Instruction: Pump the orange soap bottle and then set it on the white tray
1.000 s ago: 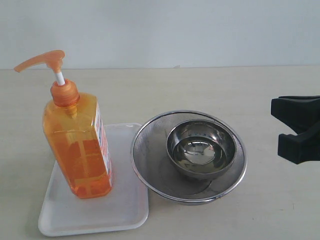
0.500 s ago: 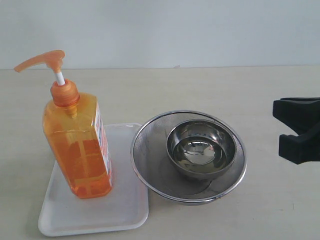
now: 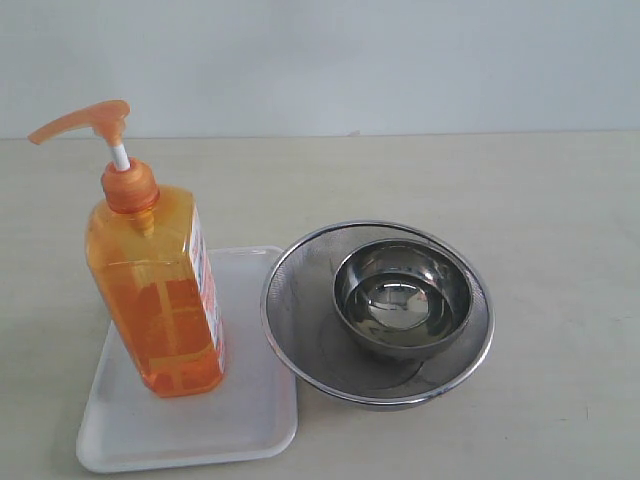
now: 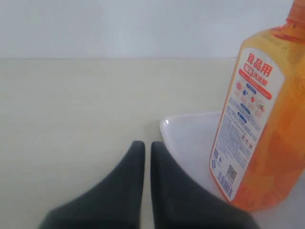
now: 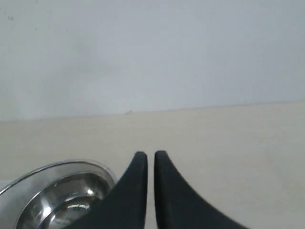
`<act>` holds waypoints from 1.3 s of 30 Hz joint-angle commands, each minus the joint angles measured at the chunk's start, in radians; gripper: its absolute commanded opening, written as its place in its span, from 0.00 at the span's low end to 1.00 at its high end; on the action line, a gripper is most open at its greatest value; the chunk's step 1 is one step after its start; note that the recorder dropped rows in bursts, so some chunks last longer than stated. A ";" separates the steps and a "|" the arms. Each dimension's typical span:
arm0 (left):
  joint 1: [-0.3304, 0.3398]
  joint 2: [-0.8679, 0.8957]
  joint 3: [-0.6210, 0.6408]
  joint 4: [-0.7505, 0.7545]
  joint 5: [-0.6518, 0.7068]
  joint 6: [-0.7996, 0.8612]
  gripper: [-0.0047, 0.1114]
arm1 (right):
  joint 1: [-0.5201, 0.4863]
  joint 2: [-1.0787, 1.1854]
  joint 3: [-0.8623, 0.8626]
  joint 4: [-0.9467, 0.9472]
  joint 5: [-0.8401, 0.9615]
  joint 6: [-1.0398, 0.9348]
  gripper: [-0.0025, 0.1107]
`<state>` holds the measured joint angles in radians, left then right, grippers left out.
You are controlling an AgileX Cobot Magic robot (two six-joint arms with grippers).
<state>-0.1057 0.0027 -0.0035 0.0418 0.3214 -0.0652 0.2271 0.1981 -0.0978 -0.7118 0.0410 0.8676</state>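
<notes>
The orange soap bottle (image 3: 155, 290) stands upright on the white tray (image 3: 250, 420) at the left of the exterior view, pump head (image 3: 85, 120) up on its white stem, label facing right. Neither gripper appears in that view. In the left wrist view my left gripper (image 4: 147, 145) is shut and empty, low beside the tray's corner (image 4: 186, 126), with the bottle (image 4: 267, 119) standing apart from it. In the right wrist view my right gripper (image 5: 147, 155) is shut with nothing in it, beside the steel bowl (image 5: 57, 195).
A round steel mesh strainer (image 3: 300, 300) holding a small steel bowl (image 3: 402, 298) sits just right of the tray, its rim touching the tray's edge. Bare beige tabletop lies behind and to the right, with a plain pale wall at the back.
The right gripper, seen at the right edge of the exterior view earlier, has drawn off to the right and out of that view. Bottle, tray and strainer have not moved.
</notes>
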 commanded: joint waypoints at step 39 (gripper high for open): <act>0.003 -0.003 0.003 -0.008 -0.002 -0.008 0.08 | -0.196 -0.198 0.098 0.747 0.292 -0.772 0.04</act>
<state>-0.1057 0.0027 -0.0035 0.0418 0.3214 -0.0652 0.0369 0.0067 0.0005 0.0441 0.3321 0.1063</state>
